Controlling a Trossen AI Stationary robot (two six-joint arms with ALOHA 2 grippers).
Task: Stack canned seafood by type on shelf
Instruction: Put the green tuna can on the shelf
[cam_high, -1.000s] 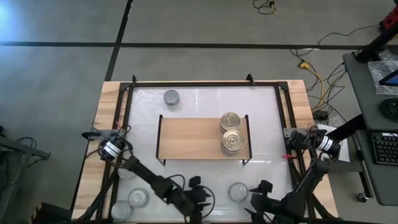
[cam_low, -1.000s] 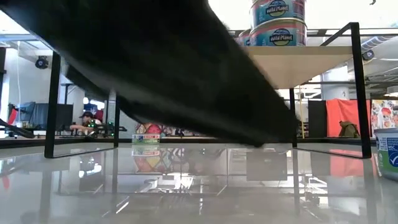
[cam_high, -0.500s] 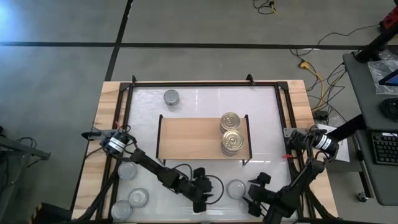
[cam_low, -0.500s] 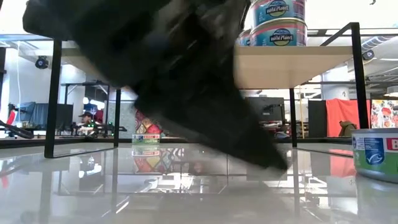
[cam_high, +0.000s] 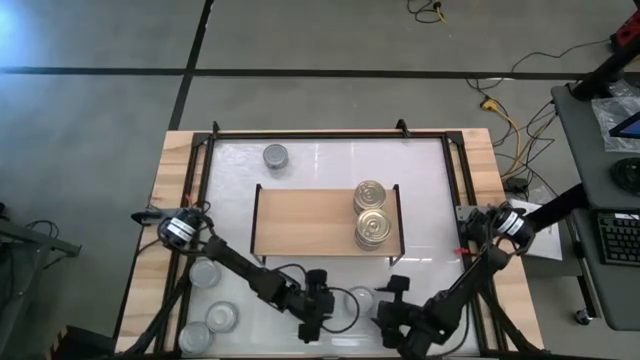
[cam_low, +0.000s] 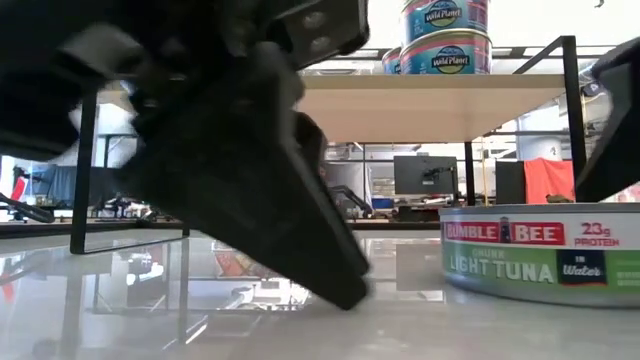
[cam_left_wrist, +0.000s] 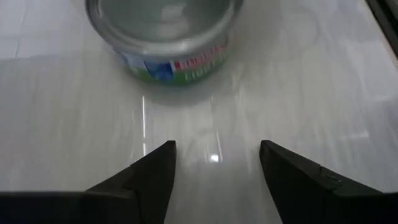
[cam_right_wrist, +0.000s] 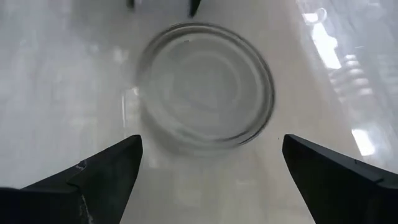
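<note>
A: Silver-topped tuna tin (cam_high: 360, 300) sits on the white table (cam_high: 330, 165) at the near edge, between the two arms. How do the jaws stand?

B: Left gripper (cam_left_wrist: 214, 163) has its jaws parted and empty, the tin just ahead of them and not yet between them. Right gripper (cam_right_wrist: 208, 165) is low beside the same tin with jaws spread wide, holding nothing.

A: Both aiming at one tin. What would make the pickup clean?

B: My view: only one arm should take it. The right one looks better lined up, so it should move in, centre the tin between the fingers, and close on the side wall below the rim. The left should give way so the fingers don't clash.

A: And further off?

B: Three more silver tins (cam_high: 204, 272) lie at the near left. Beyond them the shelf (cam_high: 300, 222) carries two gold-topped tins (cam_high: 374, 228) at its right end; the low view shows at least one stacked two high. A lone grey tin (cam_high: 275, 156) waits at the far left of the table.

A: So the silver ones belong on the shelf's bare left part?

B: I'd judge so, kept apart from the gold
</note>
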